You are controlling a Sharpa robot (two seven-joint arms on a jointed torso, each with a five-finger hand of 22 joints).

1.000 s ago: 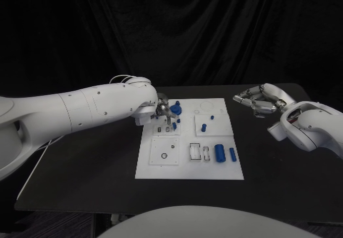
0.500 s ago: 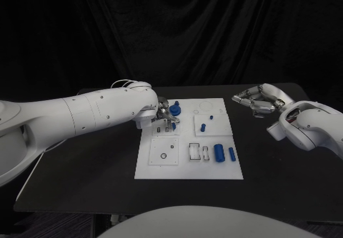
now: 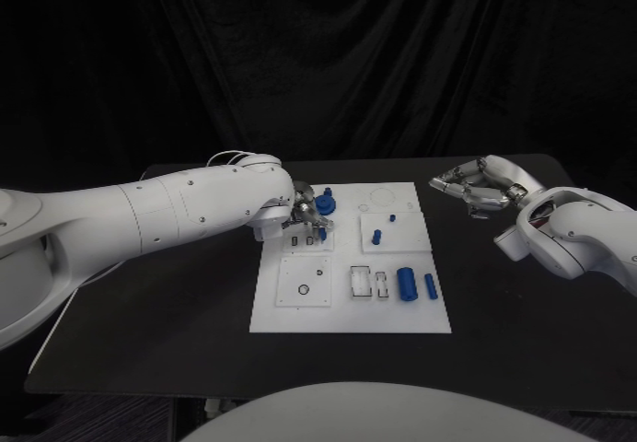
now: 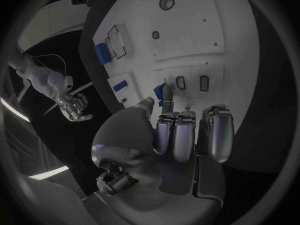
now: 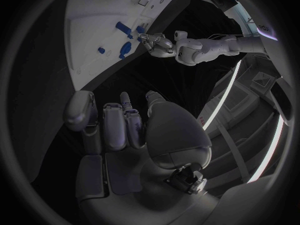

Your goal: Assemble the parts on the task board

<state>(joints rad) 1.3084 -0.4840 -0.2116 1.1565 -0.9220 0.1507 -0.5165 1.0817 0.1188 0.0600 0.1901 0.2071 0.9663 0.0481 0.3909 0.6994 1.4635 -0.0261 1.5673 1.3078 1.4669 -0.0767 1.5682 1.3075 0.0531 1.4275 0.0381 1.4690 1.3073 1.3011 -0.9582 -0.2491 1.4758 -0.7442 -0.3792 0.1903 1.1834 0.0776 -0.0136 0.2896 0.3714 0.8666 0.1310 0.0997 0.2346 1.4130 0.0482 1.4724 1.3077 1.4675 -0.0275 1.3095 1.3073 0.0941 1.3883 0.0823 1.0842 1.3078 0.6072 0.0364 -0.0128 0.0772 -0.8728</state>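
Head view, upper middle of the frame: the left hand [image 3: 306, 207] sits over the upper-left part of the task board [image 3: 352, 304], its fingers not yet closed around a small blue part [image 3: 324, 234] whose tip pokes out just below them, right by the slotted block near the board's left edge. Against the picture from a second ago the left arm has swung a little, its white bulk reaching further across the left of the frame, while the hand itself has barely shifted over the board (the blue piece sits in almost the same spot under the fingers). I read that as fine positioning rather than transport: the hand is being lined up with the part, not yet gripping it.

From the left wrist view, the fingers [image 4: 177, 135] curl down with the blue piece [image 4: 162, 92] peeping just beyond them, close to the two small rectangular slots.

The right hand [image 3: 480, 187] hangs at the upper right of the frame, off the board over the black table [image 3: 159, 350], its fingers curled in and holding nothing; it has not moved over the second.

Two blue cylinders [image 3: 409, 284] lie side by side at the board's lower right, and a smaller peg [image 3: 377, 238] stands near the centre, so assembly looks far from finished.
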